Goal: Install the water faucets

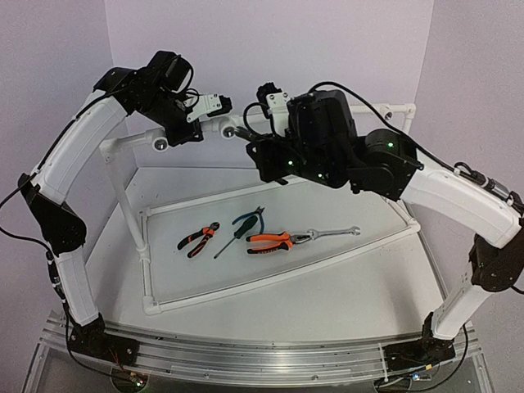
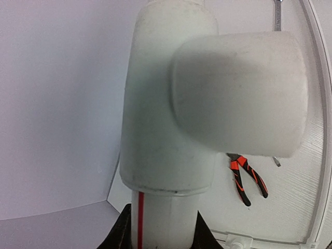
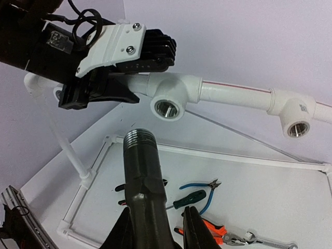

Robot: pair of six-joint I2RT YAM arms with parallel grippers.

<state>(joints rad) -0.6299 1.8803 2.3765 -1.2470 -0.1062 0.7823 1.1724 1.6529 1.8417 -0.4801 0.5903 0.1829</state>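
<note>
The black water faucet (image 3: 142,166) lies nearly level between the fingers of my right gripper (image 3: 155,223), which is shut on its body. Its threaded end (image 3: 139,139) points at the metal-lined socket of a white tee fitting (image 3: 168,108), a short gap away. That tee sits on the raised white pipe rail (image 3: 233,94). My left gripper (image 2: 163,228) is shut on the white pipe (image 2: 166,218) with the red stripe, right beside the same tee (image 2: 171,104). In the top view both grippers meet at the rail, the left gripper (image 1: 214,115) and the right gripper (image 1: 246,135).
A second tee fitting (image 3: 295,116) sits further along the rail. On the table, inside the white pipe frame (image 1: 270,278), lie orange-and-black pliers (image 1: 199,238), a green-handled screwdriver (image 1: 237,233), blue cutters (image 1: 250,218), orange pliers (image 1: 273,241) and a wrench (image 1: 336,233).
</note>
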